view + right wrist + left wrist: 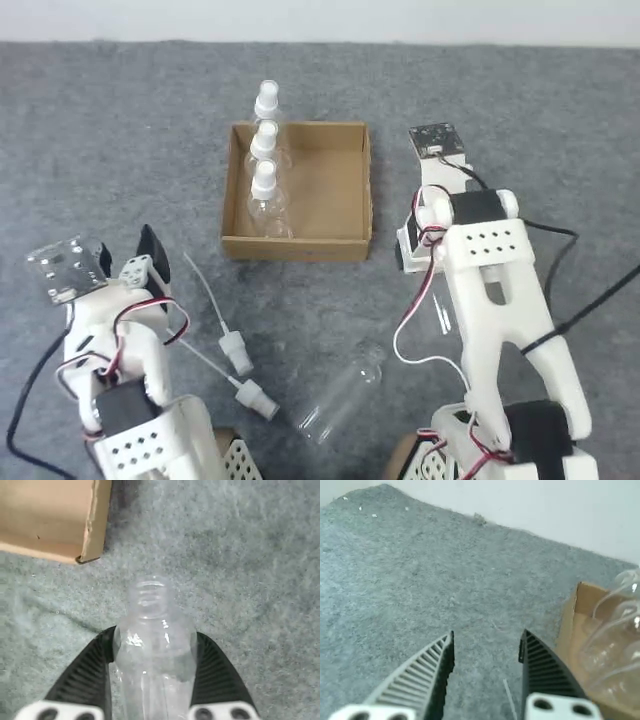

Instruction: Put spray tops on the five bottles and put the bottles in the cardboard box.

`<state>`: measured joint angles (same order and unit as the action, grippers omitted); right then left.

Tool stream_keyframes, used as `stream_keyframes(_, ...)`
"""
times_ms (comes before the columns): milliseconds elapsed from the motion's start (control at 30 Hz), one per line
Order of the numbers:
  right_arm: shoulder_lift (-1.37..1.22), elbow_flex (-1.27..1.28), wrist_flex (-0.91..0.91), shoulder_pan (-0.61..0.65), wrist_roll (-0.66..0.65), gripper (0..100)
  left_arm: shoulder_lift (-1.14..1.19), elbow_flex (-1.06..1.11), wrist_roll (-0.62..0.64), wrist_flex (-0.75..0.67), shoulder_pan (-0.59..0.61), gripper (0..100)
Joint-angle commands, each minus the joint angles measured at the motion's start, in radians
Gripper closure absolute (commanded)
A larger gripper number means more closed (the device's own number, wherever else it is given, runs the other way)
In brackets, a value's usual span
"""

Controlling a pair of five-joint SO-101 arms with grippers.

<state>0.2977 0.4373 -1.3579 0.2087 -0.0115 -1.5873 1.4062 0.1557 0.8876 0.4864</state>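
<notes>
The right claw (154,636) is closed on an uncapped bottle (152,652) at the lower centre of the right wrist frame, with the cardboard box (55,520) at upper left. The left claw (486,639) is held open and empty. Two spray tops (235,350) are seen on the surface (120,120), lower centre of the high view. The smooth bottle could be twisted loose if a top's long tube is fed in off-centre.

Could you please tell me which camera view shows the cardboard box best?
The high view: it shows the whole cardboard box from above, open, with three capped bottles along one wall. The left wrist view catches one corner with bottles inside; the right wrist view shows an outer corner.
</notes>
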Motion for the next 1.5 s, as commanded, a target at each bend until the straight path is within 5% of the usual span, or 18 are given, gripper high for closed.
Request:
stream_keyframes(0, 0.064, -0.017, 0.01, -0.059, 0.011, 99.1, -0.003, -0.097, -0.092, 0.077, 0.0, 80)
stream_keyframes(333, 0.073, 0.052, 0.087, -0.11, 0.011, 99.1, -0.002, -0.111, -0.408, 0.137, -0.011, 80)
stream_keyframes(567, 0.073, 0.055, 0.087, -0.111, 0.011, 99.1, 0.0, -0.166, -0.635, 0.305, -0.123, 80)
stream_keyframes(933, 0.062, 0.057, 0.117, -0.17, 0.011, 99.1, 0.0, -0.189, -0.959, 0.482, -0.132, 80)
stream_keyframes(1467, 0.062, 0.057, 0.122, -0.206, 0.015, 99.1, 0.021, -0.191, -1.186, 0.595, -0.132, 80)
